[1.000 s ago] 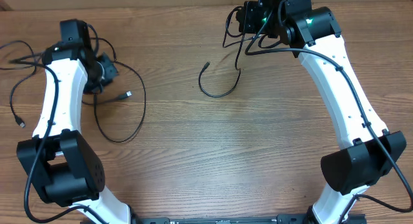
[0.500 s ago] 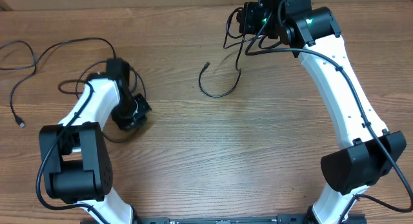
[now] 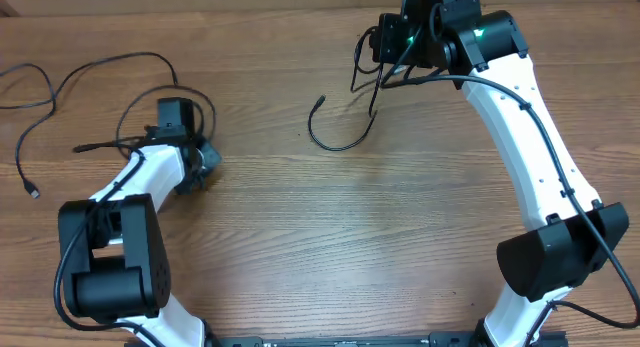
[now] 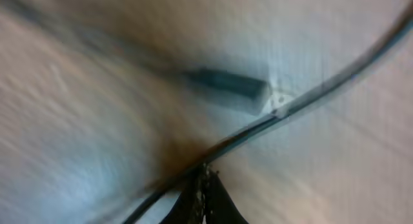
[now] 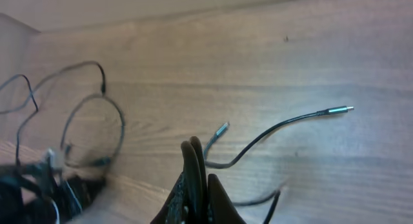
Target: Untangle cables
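Mid-separation: the left claw (image 3: 198, 159), closed tight, sits among the looped cables (image 3: 120, 57) at left of frame, a strand (image 4: 322, 85) crossing its tips, blur hiding any grip. The right claw (image 5: 193, 150), closed, holds up a cable (image 3: 338, 147) at top centre. Next, one needs drawing clear.

No text, label, brand, number or sign can be read on the cables (image 3: 338, 148), arms (image 3: 530, 137) or table (image 3: 300, 247).
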You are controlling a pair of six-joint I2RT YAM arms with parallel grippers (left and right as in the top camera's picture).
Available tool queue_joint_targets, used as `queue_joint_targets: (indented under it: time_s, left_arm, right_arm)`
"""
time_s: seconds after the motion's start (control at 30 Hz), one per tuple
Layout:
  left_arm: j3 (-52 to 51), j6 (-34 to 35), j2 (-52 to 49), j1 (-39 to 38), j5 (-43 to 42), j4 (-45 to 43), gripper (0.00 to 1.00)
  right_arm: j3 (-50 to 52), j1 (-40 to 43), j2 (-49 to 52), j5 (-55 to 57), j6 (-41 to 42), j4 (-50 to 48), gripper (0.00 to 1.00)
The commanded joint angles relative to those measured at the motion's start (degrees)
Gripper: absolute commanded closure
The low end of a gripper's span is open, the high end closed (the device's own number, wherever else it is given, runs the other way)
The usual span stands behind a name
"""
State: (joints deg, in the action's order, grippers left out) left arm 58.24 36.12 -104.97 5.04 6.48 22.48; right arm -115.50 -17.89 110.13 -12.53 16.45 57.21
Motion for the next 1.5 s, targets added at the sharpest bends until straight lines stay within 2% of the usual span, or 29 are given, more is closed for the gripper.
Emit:
queue_joint_targets:
  time_s: [0.0, 0.2, 0.33, 0.43, 0.53, 0.63, 0.7, 0.83, 0.9, 0.97, 1.03, 1.1, 1.2, 1.33, 1.47]
  left_arm:
    - [-1.18, -0.59, -1.92, 3.63, 7.43, -6.34, 0.96]
    - [-0.83, -3.8, -2.6, 8.63, 7.04, -18.38, 0.96]
    - [3.63, -9.11, -2.34, 10.4, 4.92, -18.38, 0.96]
    - [10.32, -12.74, -1.07, 10.6, -1.51, -11.47, 0.79]
    - [18.49, -13.0, 0.46, 10.71, -4.85, -2.32, 0.57]
    - [26.56, -13.07, 1.42, 10.69, -5.88, 6.8, 0.44]
    - [31.65, -13.27, 1.84, 10.69, -7.74, 12.74, 0.4]
    - [37.81, -13.92, 1.88, 10.69, -17.25, 19.65, 0.23]
    - [38.77, -13.88, 1.88, 10.69, -22.45, 20.24, 0.12]
    - [38.77, -13.86, 1.88, 10.69, -27.3, 20.15, 0.05]
    - [38.71, -13.86, 1.86, 10.6, -32.41, 20.26, 0.0]
    - [38.69, -13.86, 1.86, 10.19, -36.37, 20.35, 0.0]
    - [38.66, -13.9, 1.86, 8.44, -40.39, 20.37, 0.0]
    - [38.66, -14.53, 1.86, 2.58, -41.09, 20.31, 0.0]
    - [38.66, -18.93, 1.6, -6.05, -35.74, 19.89, 0.0]
  right_arm:
    - [-0.33, -1.6, 0.48, 0.46, -0.2, 1.25, 0.96]
    - [0.2, -5.35, 1.03, -1.68, 0.44, 1.36, 0.96]
    - [0.81, -8.83, 2.67, -2.95, 1.75, -0.15, 0.96]
    - [0.81, -12.07, 4.59, -6.56, 1.73, -2.82, 0.96]
    - [0.81, -15.15, 5.79, -6.84, 1.75, -5.97, 0.96]
    - [0.79, -16.31, 5.9, -6.91, 1.77, -6.86, 0.96]
    - [0.79, -16.35, 5.9, -9.27, 1.75, -6.84, 0.96]
    - [0.79, -15.13, 5.9, -17.11, 1.29, -5.07, 0.96]
    - [0.79, -14.01, 5.9, -14.49, 1.31, -1.79, 0.9]
    - [0.79, -12.72, 5.9, -10.25, 1.31, 1.79, 0.78]
    - [0.79, -11.34, 5.9, -5.03, 1.29, 5.14, 0.32]
    - [0.79, -10.08, 5.9, -1.01, 1.29, 6.95, 0.23]
    - [0.79, -7.63, 5.9, 2.95, 1.29, 8.09, 0.0]
    - [0.57, -3.28, 5.88, 6.27, 1.57, 8.57, 0.0]
    - [-0.55, 2.64, 5.64, 7.15, 1.79, 10.32, 0.0]
